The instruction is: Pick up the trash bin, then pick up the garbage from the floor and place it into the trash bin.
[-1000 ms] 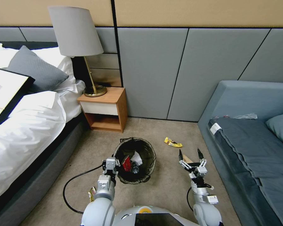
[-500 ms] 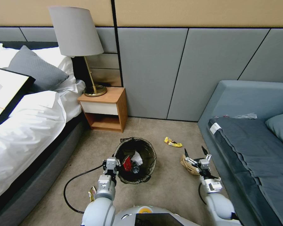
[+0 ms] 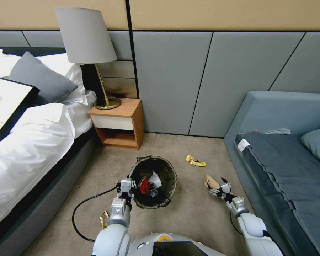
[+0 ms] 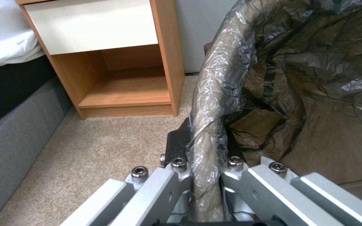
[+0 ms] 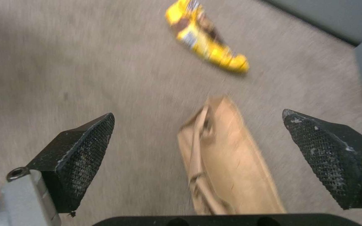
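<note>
High head view; close, floor-facing wrist views

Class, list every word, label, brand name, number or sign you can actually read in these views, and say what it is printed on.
No text can be read in any of these views.
yellow wrapper on the carpet: dark and white print, too blurred to read.
white tag on the sofa cushion: too small to read.
red wrapper inside the trash bin: markings too small to read.
</note>
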Controlling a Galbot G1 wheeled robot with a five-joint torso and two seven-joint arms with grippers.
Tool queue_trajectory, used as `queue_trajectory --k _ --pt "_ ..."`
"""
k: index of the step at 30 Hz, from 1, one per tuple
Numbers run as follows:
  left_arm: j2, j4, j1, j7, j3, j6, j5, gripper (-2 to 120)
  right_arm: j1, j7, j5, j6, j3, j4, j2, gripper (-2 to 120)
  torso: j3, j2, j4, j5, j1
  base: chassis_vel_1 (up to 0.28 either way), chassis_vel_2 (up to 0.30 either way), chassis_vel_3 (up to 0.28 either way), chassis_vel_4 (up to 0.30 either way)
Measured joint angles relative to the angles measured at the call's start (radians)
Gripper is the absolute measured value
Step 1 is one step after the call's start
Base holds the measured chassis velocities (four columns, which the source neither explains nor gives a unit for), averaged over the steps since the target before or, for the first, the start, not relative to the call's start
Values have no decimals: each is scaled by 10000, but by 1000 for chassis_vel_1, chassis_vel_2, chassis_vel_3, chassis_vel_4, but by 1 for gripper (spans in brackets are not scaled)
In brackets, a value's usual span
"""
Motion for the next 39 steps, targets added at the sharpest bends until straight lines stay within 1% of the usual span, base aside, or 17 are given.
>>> queue_trajectory --k 8,10,11,14,15,18,23,24,25,28,29,32,33,35,36,38,39 --pt "-7 -8 17 -5 16 0 29 0 802 -212 -347 326 -248 -1433 -275 100 0 0 -1 0 0 0 0 0 0" --pt "-17 -22 39 -7 25 1 58 0 1285 -17 -441 434 -399 -2150 -289 100 0 0 -1 0 0 0 0 0 0" --pt "-17 -22 39 -7 25 1 58 0 1285 -17 -441 434 -399 -2150 -289 100 0 0 -1 0 0 0 0 0 0" --pt "-21 -33 71 -11 -1 3 80 0 1957 136 -649 563 -559 -3093 -268 100 0 0 0 -1 0 0 0 0 0" --pt "-21 -33 71 -11 -1 3 80 0 1957 136 -649 563 -559 -3093 -268 100 0 0 0 -1 0 0 0 0 0" --pt "-23 -50 84 -16 -30 6 87 0 2558 425 -843 685 -695 -3947 -192 100 0 1 1 0 0 0 0 0 0" --pt "-35 -54 94 -25 -63 7 92 0 2966 797 -872 719 -799 -4610 -135 98 0 0 1 -1 0 0 0 0 0" --pt "-40 -54 96 -30 -71 7 93 0 3090 876 -765 791 -827 -4912 -109 92 0 0 1 0 0 0 0 0 0" --pt "-40 -54 96 -30 -71 7 93 0 3090 876 -765 791 -827 -4912 -109 92 0 0 1 0 0 0 0 0 0" --pt "-44 -57 91 -34 -75 7 92 0 3145 923 -633 968 -819 -5167 -65 77 0 0 0 0 0 0 0 0 0" --pt "-44 -57 91 -34 -75 7 92 0 3145 923 -633 968 -819 -5167 -65 77 0 0 0 0 0 0 0 0 0" --pt "-50 -57 77 -38 -66 8 93 0 3055 924 -538 1007 -798 -5103 -52 65 0 0 0 -1 0 0 0 0 0" --pt "-50 -57 77 -38 -66 8 93 0 3055 924 -538 1007 -798 -5103 -52 65 0 0 0 -1 0 0 0 0 0" --pt "-55 -49 67 -39 -46 11 92 0 2968 924 -466 1035 -774 -4975 -41 52 0 0 -1 -1 0 0 0 0 0" --pt "-55 -49 67 -39 -46 11 92 0 2968 924 -466 1035 -774 -4975 -41 52 0 0 -1 -1 0 0 0 0 0" --pt "-59 -36 67 -41 -45 13 93 0 2925 924 -443 1074 -751 -4936 -41 41 0 0 -1 0 0 0 0 0 0" --pt "-59 -36 67 -41 -45 13 93 0 2925 924 -443 1074 -751 -4936 -41 41 0 0 -1 0 0 0 0 0 0"
